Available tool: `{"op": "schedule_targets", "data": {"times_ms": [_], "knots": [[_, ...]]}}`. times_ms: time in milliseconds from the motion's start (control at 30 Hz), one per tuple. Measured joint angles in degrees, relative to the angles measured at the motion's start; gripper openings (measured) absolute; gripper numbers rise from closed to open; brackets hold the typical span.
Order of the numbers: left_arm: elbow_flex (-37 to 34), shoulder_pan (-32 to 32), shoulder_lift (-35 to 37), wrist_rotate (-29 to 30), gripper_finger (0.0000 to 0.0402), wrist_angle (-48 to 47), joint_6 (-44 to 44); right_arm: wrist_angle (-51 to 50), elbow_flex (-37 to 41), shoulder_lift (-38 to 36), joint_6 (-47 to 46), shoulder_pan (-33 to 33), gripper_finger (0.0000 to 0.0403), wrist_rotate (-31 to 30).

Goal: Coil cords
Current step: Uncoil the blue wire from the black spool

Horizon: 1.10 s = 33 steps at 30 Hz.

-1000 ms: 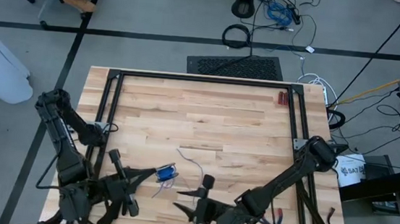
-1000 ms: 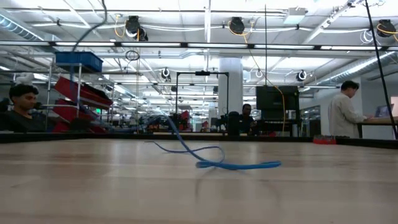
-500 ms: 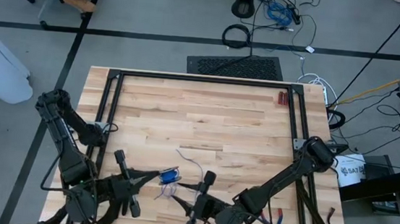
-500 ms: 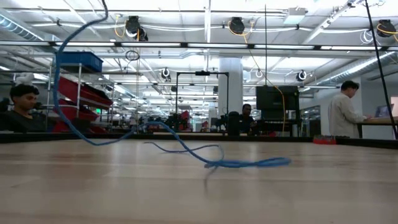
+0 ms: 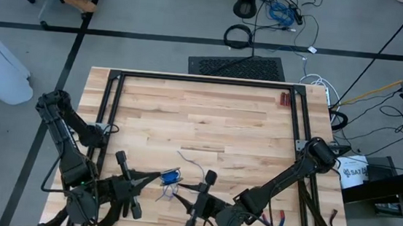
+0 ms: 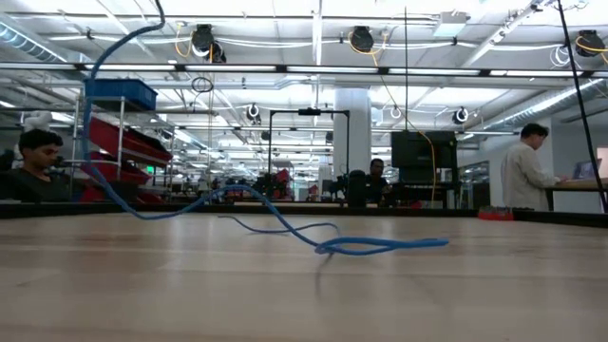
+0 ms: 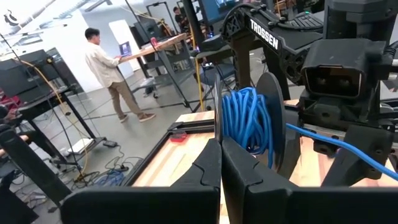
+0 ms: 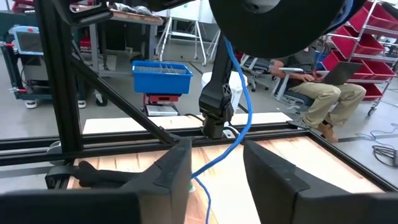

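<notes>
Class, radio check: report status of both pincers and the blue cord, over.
Left pincer shut on the spool of coiled blue cord. Right pincer open, cord running between its fingers, ungripped. Loose tail trails across the table; nothing blocking.

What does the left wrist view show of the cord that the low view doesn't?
Only the left wrist view shows the wound part: blue cord coiled on a dark spool, the shut left gripper at the spool's near disc, and the right arm close behind it. Only the low view shows the loose end lying looped on the wooden table. Both show a free blue strand leading off through the air.
</notes>
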<state>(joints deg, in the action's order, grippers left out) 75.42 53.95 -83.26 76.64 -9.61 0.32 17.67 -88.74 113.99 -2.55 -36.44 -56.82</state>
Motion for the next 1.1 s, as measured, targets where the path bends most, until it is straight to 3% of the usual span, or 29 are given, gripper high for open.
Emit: {"op": "schedule_targets", "data": {"times_ms": [333, 533, 767, 1100], "knots": [[0.0, 0.0, 0.0, -0.7, 0.0001, 0.0, 0.0, -3.2, 0.0, 0.0, -3.3, 0.4, 0.0051, 0.4], [0.0, 0.0, 0.0, -0.8, 0.0001, 0.0, 0.0, -3.8, 0.0, 0.0, -3.9, 0.7, 0.0005, 4.4], [0.0, -0.6, 0.0, -0.8, 0.0001, -1.9, -0.3, -0.3, 0.0, 0.0, -2.9, 0.2, 0.0001, 6.5], [0.0, -2.4, 0.0, -0.8, 0.0001, -11.9, -9.1, 10.4, 0.0, -0.1, 4.9, -2.6, 0.0, 7.5]]}}
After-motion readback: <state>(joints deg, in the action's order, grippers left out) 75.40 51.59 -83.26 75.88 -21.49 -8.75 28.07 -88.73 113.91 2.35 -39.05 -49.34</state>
